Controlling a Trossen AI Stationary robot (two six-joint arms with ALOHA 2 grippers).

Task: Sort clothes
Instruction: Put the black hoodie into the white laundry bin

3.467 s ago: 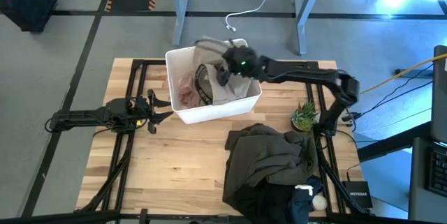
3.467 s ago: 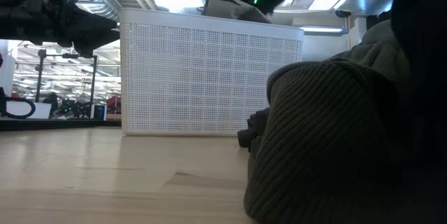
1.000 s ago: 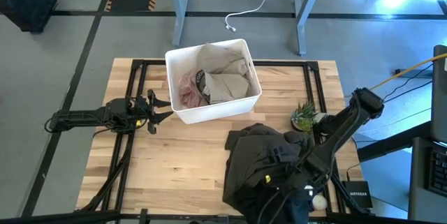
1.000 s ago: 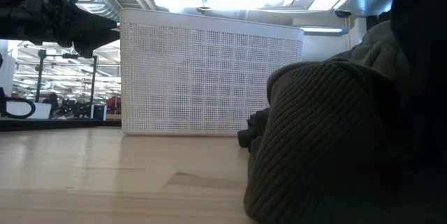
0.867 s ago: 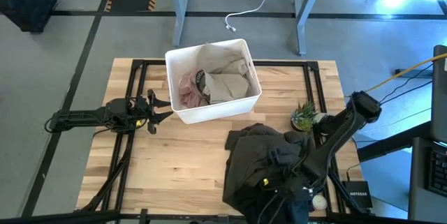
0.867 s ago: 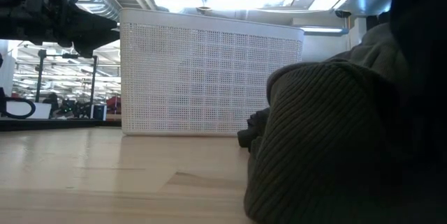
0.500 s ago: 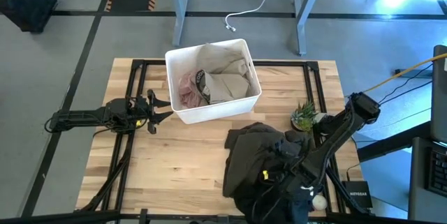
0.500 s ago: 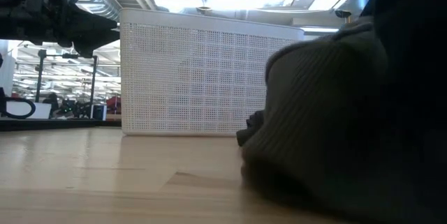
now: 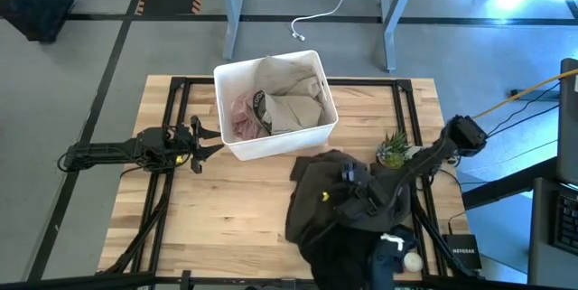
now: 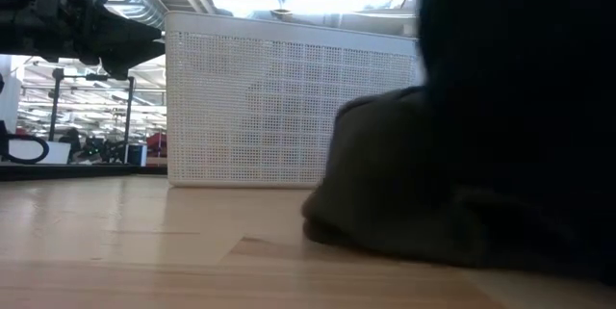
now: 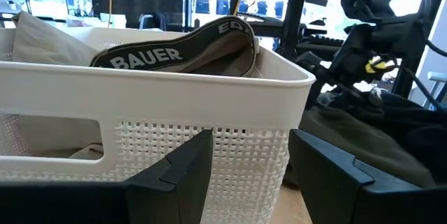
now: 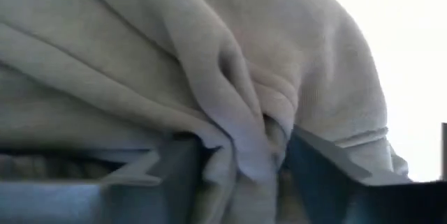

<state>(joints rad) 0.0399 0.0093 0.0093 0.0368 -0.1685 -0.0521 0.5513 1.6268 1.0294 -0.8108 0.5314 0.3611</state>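
Your right claw clamped on olive garment: only its wrist view shows fold pinched. Left claw apart beside bin.

Readable text, two spots only:

- "BAUER" in pale capitals on a dark waistband of the beige-khaki garment lying in the white bin, seen in the left wrist view. Further letters start after it, roughly "EQ…", but they curve off and can't be read in full.
- "NETGEAR", small white print on a black box at the near right corner beside the bench, high view.

White mark on the navy garment: no legible lettering.
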